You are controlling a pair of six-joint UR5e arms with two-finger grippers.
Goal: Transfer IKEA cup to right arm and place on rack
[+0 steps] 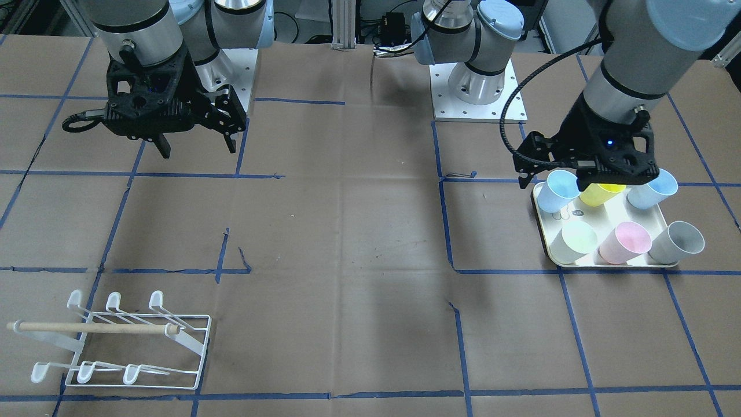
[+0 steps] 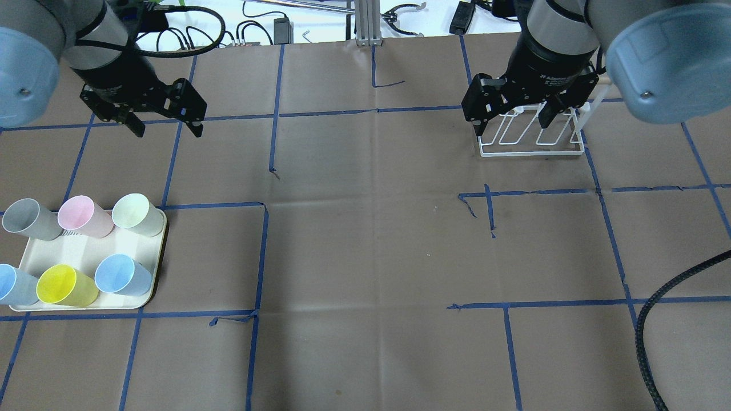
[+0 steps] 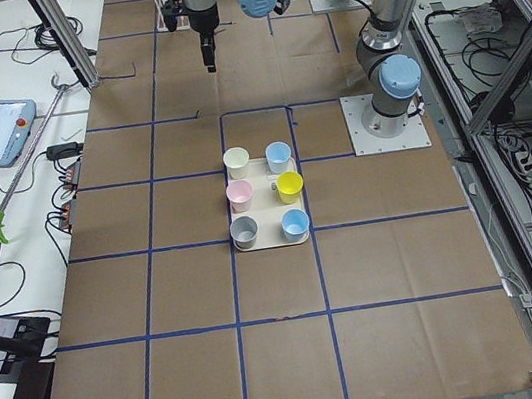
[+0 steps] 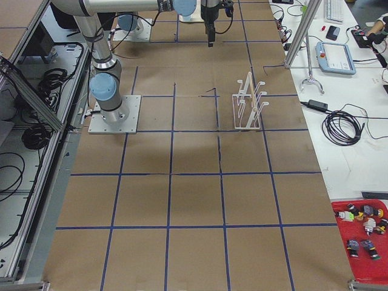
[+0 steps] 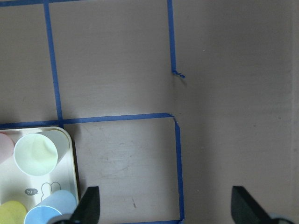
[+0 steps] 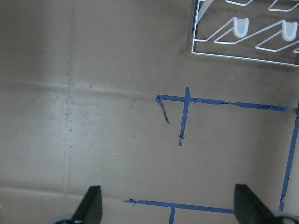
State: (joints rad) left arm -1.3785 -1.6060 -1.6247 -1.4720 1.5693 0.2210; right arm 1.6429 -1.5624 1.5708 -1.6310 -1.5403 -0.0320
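Several pastel cups stand on a cream tray point(image 2: 85, 251) at my left: grey point(image 2: 28, 218), pink point(image 2: 83, 217), pale green point(image 2: 137, 214), yellow point(image 2: 64, 285) and two blue. My left gripper point(image 2: 168, 128) hangs open and empty above the table beside the tray; its wrist view shows the tray corner point(image 5: 72, 154) at lower left. The white wire rack point(image 2: 531, 137) with its wooden dowel point(image 1: 92, 328) stands at the far right, with no cup on it. My right gripper point(image 2: 511, 123) hangs open and empty above bare table short of the rack, and its wrist view shows the rack point(image 6: 243, 42) at upper right.
Brown paper with blue tape grid lines point(image 2: 262, 251) covers the table. A thick black cable point(image 2: 668, 308) hangs in at the overhead view's lower right. Both arm bases point(image 1: 477, 92) are bolted at the table's robot side. A red parts tray point(image 4: 364, 236) sits off the table.
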